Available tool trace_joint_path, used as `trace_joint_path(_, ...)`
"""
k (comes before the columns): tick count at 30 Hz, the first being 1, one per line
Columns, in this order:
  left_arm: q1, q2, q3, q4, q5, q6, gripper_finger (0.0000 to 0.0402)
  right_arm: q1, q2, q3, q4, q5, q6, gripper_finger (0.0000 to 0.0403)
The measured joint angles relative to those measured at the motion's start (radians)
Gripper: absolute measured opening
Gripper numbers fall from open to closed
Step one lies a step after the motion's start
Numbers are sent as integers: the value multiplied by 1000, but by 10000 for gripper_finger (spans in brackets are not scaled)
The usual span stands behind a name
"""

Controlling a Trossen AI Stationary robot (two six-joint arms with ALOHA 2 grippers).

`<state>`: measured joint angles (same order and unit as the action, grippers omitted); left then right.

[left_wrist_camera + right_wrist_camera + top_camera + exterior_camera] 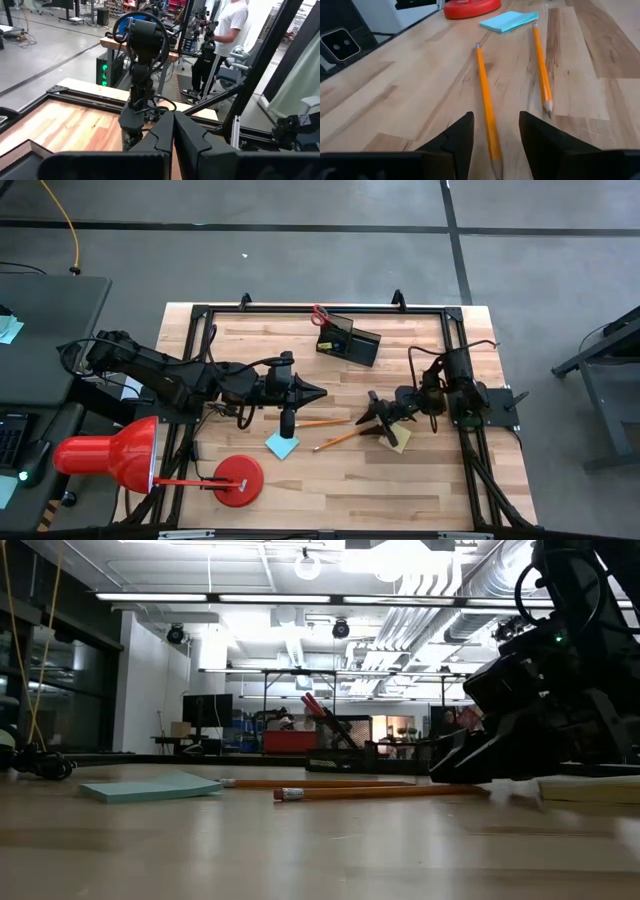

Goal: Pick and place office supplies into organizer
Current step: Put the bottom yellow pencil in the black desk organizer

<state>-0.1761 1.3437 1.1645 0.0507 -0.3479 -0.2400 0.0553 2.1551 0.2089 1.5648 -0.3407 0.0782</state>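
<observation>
Two pencils lie near the middle of the desk, and the right gripper (495, 135) is set low over one of them, its fingers spread with the pencil tip between them.

Step in hand, as judged: grasp of the near pencil (486, 107) by the right gripper.

1. Keep the fingers spread until both straddle the shaft. In the right wrist view the pencil runs straight out from the gap between the fingers, so the closing direction is across the shaft, which is correct.
2. Advance a little along the shaft before closing. The fingers now sit at the sharpened end; a pinch there is likely to slip or tip the pencil.
3. Lower until the fingertips nearly touch the desk, then close. A round shaft may roll if only one finger meets it first.
4. Avoid the second pencil (541, 70), which lies just beside the first and nearly parallel.

Positions:
- Blue pad (282, 445) lies beyond the eraser ends of the pencils, toward the left arm.
- Yellow pad (399, 440) lies partly under the right gripper (378, 413).
- Organizer (348, 340) stands near the far edge of the desk, well apart from the right gripper, with red scissors (319, 314) already in it.
- Left gripper (318, 392) hangs above the desk near its middle, fingers pressed together, holding nothing.
</observation>
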Motion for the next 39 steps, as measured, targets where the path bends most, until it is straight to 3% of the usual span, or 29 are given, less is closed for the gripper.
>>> trace_joint_path(8,0,0,0,2,-4,0,3,50,-3,7,-44,73,-27,152)
trace_joint_path(14,0,0,0,1,-4,0,3,56,-3,9,-47,81,-33,135)
trace_joint_path(18,0,0,0,1,-4,0,3,59,-3,35,-74,31,-50,123)
trace_joint_path(22,0,0,0,0,-4,0,3,79,-4,79,-123,0,-65,93)
trace_joint_path(28,0,0,0,0,-4,0,3,98,-5,93,-139,0,-60,13)
trace_joint_path(34,0,0,0,-2,-4,7,3,99,-27,87,-166,34,-41,5)
trace_joint_path(39,0,0,0,-1,-7,7,3,89,-144,74,-290,119,57,3)
